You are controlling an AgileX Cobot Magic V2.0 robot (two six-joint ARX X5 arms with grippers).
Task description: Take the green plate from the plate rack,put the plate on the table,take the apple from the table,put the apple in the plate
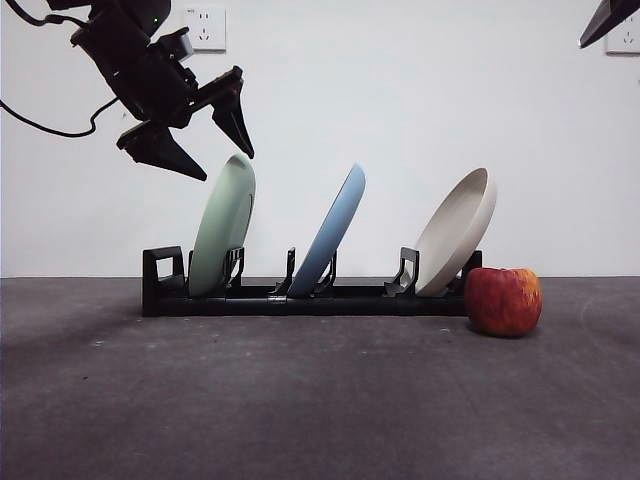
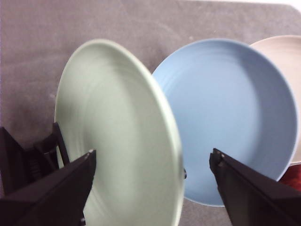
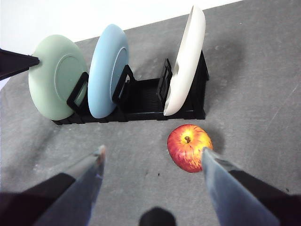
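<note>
1. Across the lower half of the front view lies the dark grey surface [image 1: 300,400], bare in the foreground.
2. Mid-frame, right: the apple [image 1: 503,301] sits on the surface just beside the right end of the plate rack [image 1: 300,297]; can't tell if they touch. Right wrist view shows it stem-up, in front of the rack's beige-plate end.
3. Rack runs left-right across mid-frame, low & black, square loop at its left end.
4. Three plates stand in its slots, all leaning w/ tops to the right: green plate [image 1: 222,225] at left, blue plate [image 1: 330,230] centre, beige plate [image 1: 457,230] at right.
5. Upper left of the front view: left gripper [image 1: 225,165] hangs just above the green plate's top rim, jaws spread wide. One tip is left of the rim, the other just above & right of it; no contact seen. Left wrist view has the rim of the plate between the two jaws, w/ gaps on both sides.
6. Top right corner: right arm [image 1: 608,20] shows only as a black tip. Its wrist view has the right gripper [image 3: 153,157] w/ jaws apart, holding nothing, high over the surface w/ the apple near one jaw.
7. Behind all: white wall [image 1: 400,100] w/ a socket [image 1: 204,27] at upper left.
</note>
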